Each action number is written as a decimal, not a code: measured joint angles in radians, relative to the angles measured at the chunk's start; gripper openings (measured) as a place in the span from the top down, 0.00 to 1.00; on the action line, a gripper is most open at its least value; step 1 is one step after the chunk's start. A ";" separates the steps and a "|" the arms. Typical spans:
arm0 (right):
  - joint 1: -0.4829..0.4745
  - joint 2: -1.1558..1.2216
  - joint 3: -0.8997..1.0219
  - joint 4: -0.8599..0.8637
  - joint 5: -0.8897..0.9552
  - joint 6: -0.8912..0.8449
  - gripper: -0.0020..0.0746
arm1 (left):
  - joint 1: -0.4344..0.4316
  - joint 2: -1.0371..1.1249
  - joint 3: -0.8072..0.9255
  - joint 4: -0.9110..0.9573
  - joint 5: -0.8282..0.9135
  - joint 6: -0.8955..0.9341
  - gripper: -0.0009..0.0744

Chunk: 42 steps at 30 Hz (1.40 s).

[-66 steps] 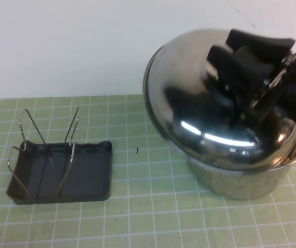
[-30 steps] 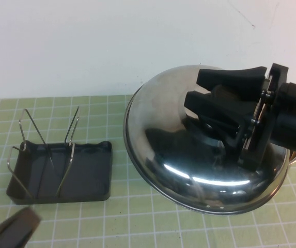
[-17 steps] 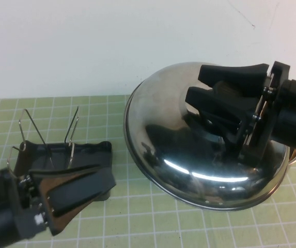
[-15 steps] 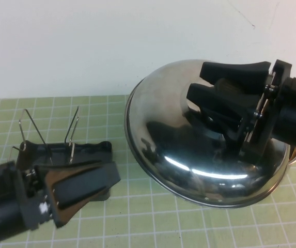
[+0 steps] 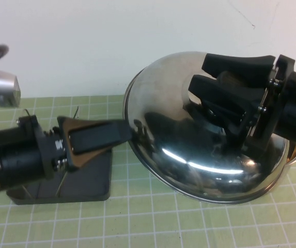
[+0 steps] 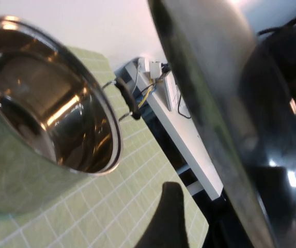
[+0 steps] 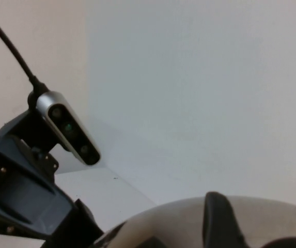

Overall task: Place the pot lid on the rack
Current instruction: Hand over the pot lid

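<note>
My right gripper (image 5: 202, 77) is shut on the black knob of the shiny domed pot lid (image 5: 178, 155) and holds it tilted in the air above the mat. My left gripper (image 5: 127, 132) reaches in from the left to the lid's left rim. In the left wrist view the lid's rim (image 6: 209, 93) runs between the fingers (image 6: 169, 217), and the visible finger stands apart from the rim. The dark grey rack (image 5: 86, 181) lies under the left arm, partly hidden, with its prong tips (image 5: 77, 110) and part of its tray showing. The lid's dome (image 7: 261, 212) also shows in the right wrist view.
The steel pot (image 6: 49, 119) stands open on the green grid mat (image 5: 153, 217), behind the lid; only a sliver of it (image 5: 295, 153) shows in the high view. A white wall (image 5: 111, 46) rises behind the mat.
The lid has moved a little to the left. The left arm has come in from the lower left over the rack, up to the lid's left rim.
</note>
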 joint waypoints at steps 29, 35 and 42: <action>0.000 0.000 0.000 -0.001 -0.054 -0.006 0.54 | -0.224 0.150 -0.249 -0.002 -0.072 0.027 0.36; -0.006 0.000 0.000 -0.010 -0.074 -0.013 0.54 | -0.248 0.150 -0.249 -0.034 -0.065 -0.012 0.62; -0.007 0.000 0.000 -0.010 -0.073 -0.013 0.52 | -0.249 0.151 -0.249 -0.034 -0.057 -0.026 0.65</action>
